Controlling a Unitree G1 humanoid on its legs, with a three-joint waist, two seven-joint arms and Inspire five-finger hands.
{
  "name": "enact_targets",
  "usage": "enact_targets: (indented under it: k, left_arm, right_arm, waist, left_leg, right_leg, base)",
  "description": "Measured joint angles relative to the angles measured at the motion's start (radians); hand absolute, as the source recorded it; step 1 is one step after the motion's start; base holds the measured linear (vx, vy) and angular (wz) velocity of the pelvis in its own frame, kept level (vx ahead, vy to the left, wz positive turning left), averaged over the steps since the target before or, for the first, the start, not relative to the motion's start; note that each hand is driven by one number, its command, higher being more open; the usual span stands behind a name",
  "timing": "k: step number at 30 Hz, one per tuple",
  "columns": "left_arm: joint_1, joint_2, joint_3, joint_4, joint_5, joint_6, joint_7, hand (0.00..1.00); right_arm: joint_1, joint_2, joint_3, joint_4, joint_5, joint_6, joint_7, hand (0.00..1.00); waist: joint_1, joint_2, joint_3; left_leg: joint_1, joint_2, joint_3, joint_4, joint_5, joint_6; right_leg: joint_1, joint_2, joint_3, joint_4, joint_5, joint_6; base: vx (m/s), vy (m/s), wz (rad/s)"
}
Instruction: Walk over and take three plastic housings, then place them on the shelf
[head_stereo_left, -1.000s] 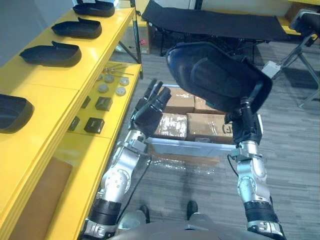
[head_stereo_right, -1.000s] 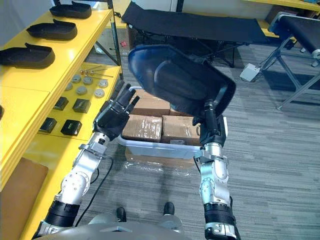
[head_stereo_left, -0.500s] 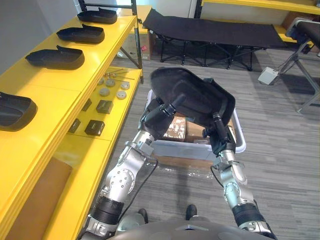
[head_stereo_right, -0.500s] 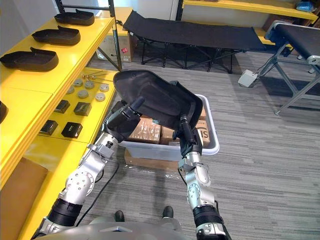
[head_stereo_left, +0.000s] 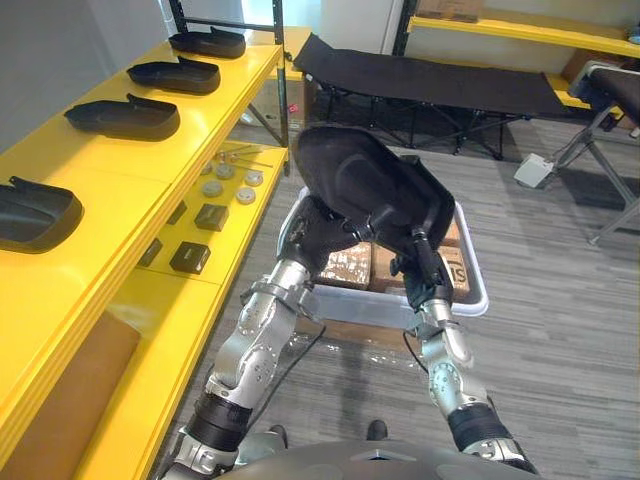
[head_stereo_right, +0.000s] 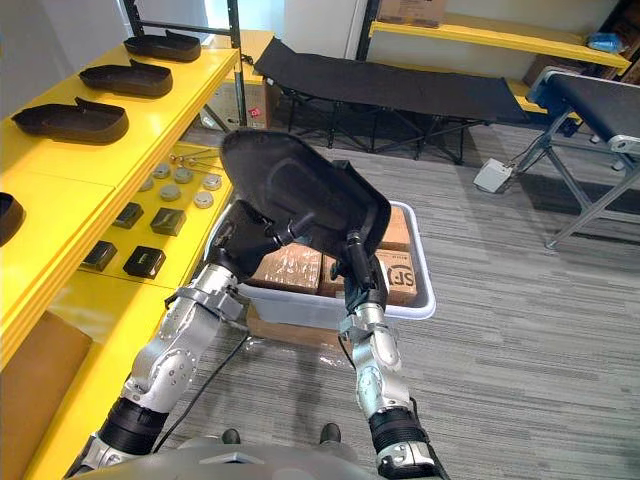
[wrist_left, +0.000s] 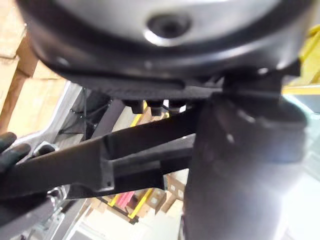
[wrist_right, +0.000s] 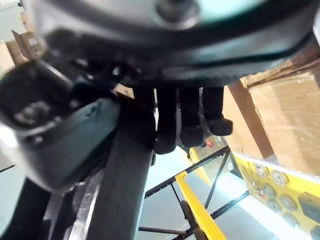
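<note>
— Left side?
— Yellow shelf (head_stereo_left: 120, 185), a row of dark housings (head_stereo_left: 122, 116) on top.
— Grip?
— My left hand (head_stereo_left: 318, 234) is open beside the plastic housing (head_stereo_left: 365, 190); my right hand (head_stereo_left: 425, 280) clamps its rim. It hangs above the grey bin (head_stereo_right: 296, 303).

A large black plastic housing (head_stereo_left: 368, 188), a broad rounded shell, is held tilted in the air. Its rim is gripped by the right hand (head_stereo_left: 421, 272). Four smaller black housings are laid in a spaced row along the yellow shelf (head_stereo_left: 110, 170), from the near housing (head_stereo_left: 35, 212) to the far housing (head_stereo_left: 207, 42).
</note>
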Motion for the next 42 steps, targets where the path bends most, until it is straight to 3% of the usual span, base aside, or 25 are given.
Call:
enact_targets:
  k: [4, 5, 12, 19, 26, 27, 36, 42]
  left_arm:
    - [0.0, -0.019, 0.007, -0.044, 0.026, 0.0, 0.017, 1.0]
    - [0.001, -0.022, 0.007, -0.059, 0.024, 0.0, 0.019, 0.0]
    - [0.001, -0.045, 0.019, -0.068, -0.032, -0.005, 0.075, 0.0]
    - [0.001, -0.045, 0.059, -0.004, -0.133, -0.093, 0.205, 0.0]
    - [0.001, -0.045, 0.058, 0.01, -0.135, -0.107, 0.218, 0.0]
    - [0.001, -0.045, 0.056, 0.011, -0.135, -0.11, 0.219, 0.0]
    - [0.001, -0.043, 0.057, 0.018, -0.123, -0.136, 0.222, 0.0]
    - [0.001, -0.078, 0.094, 0.018, 0.05, -0.138, 0.249, 0.0]
  right_arm:
    - [-0.008, 0.009, 0.05, -0.006, 0.001, 0.0, 0.018, 0.0]
    - [-0.01, 0.013, 0.058, -0.011, 0.001, 0.0, 0.027, 0.0]
    - [-0.026, 0.019, 0.129, -0.032, 0.0, 0.002, 0.065, 0.0]
    - [-0.022, 0.018, 0.166, -0.032, -0.002, -0.002, 0.087, 0.0]
    - [-0.021, 0.017, 0.168, -0.029, -0.002, -0.001, 0.092, 0.0]
    - [-0.021, 0.017, 0.168, -0.029, -0.002, -0.001, 0.092, 1.0]
    - [-0.01, 0.014, 0.168, -0.029, -0.022, -0.001, 0.096, 1.0]
    - [0.003, 0.007, 0.163, -0.046, -0.142, 0.021, 0.133, 1.0]
  waist:
    - [0.011, 0.0, 0.0]
    - [0.015, 0.0, 0.0]
    - [0.015, 0.0, -0.001]
    - [0.012, -0.009, -0.006]
    - [0.013, -0.021, -0.014]
    - [0.013, -0.021, -0.014]
    - [0.003, -0.021, -0.014]
    - [0.003, -0.021, -0.014]
  left_leg:
    - [0.0, -0.001, -0.001, 0.0, -0.001, -0.001]
    - [0.0, -0.002, -0.001, 0.0, -0.001, -0.001]
    - [0.0, -0.001, -0.002, -0.001, -0.005, -0.001]
    - [0.001, 0.0, -0.001, -0.001, -0.004, -0.002]
    - [0.001, 0.0, -0.001, 0.0, -0.004, -0.002]
    - [0.001, 0.0, -0.001, -0.001, -0.004, -0.002]
    - [0.001, 0.0, 0.001, -0.001, -0.004, -0.002]
    - [0.004, -0.002, 0.001, 0.0, -0.005, -0.003]
  right_leg:
    - [0.0, 0.0, -0.001, 0.001, -0.002, -0.001]
    - [0.0, 0.0, -0.002, 0.001, -0.002, -0.002]
    - [0.001, 0.0, -0.002, -0.002, 0.0, 0.001]
    - [0.006, 0.001, 0.0, -0.005, 0.003, 0.006]
    - [0.006, 0.0, 0.001, -0.005, 0.004, 0.007]
    - [0.006, 0.0, 0.001, -0.005, 0.004, 0.007]
    - [0.006, 0.0, 0.001, -0.004, 0.005, 0.008]
    - [0.002, 0.001, -0.002, 0.003, -0.004, -0.004]
  base:
    - [0.0, 0.0, 0.0]
    - [0.0, 0.0, 0.0]
    - [0.0, 0.0, 0.0]
    - [-0.01, -0.001, 0.0]
    - [0.0, 0.0, 0.0]
    - [0.0, 0.0, 0.0]
    - [0.0, 0.0, 0.0]
    - [0.0, 0.0, 0.0]
